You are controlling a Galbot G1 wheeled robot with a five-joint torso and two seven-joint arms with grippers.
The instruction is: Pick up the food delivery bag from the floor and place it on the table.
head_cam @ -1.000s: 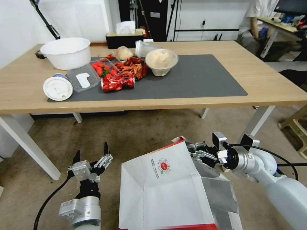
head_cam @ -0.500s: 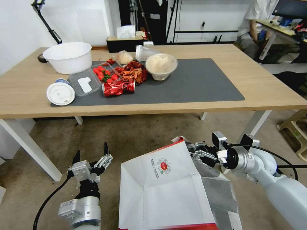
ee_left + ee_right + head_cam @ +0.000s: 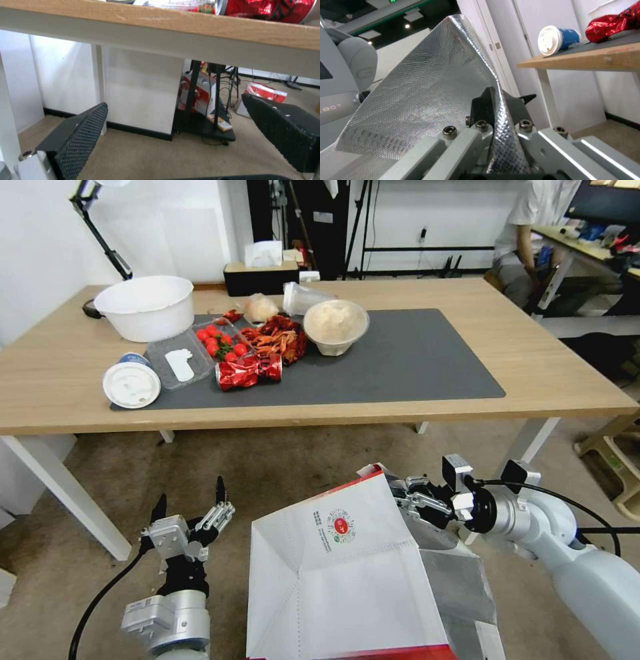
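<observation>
Food delivery bag [image 3: 347,580] is held below the table [image 3: 547,367] edge, its foil-lined rim pinched by the right gripper [image 3: 407,499] for lifting; left gripper [image 3: 190,503] is parked beside the bag, fingers spread, empty.

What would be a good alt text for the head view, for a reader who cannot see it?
The right pincer grips the rim of a white and red food delivery bag before a light-wood table bearing food containers. The left pincer hangs open beside the bag.
</observation>
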